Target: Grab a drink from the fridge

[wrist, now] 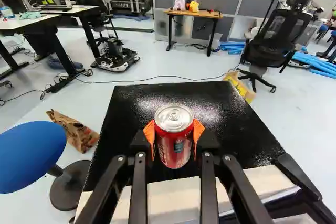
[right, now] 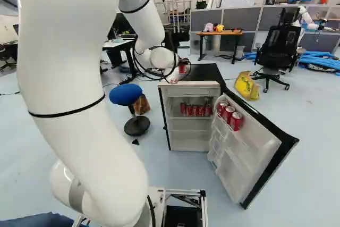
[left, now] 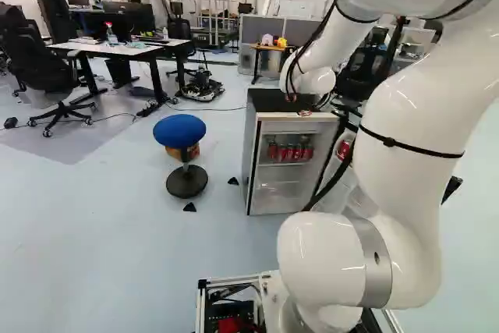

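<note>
In the right base view my gripper [right: 178,71] is at the fridge's top, partly hidden by the wrist and cables. The wrist view shows the gripper [wrist: 174,134] shut on a red can [wrist: 174,145], an orange pad against each side. The can is upright, over the black top of the fridge [wrist: 189,103]; whether its base touches that top I cannot tell. The fridge [left: 249,161] stands open, with red cans [right: 195,110] on its upper shelf. Its door [right: 249,155] is swung out, with three red cans [right: 229,115] in the door rack.
A blue stool [left: 179,131] stands beside the fridge, a brown paper bag [wrist: 73,130] near it. Beyond are a small wooden table [wrist: 193,14], a black office chair [right: 277,46] and a yellow bag [right: 247,85]. Desks [left: 117,49] stand at the left of the left base view.
</note>
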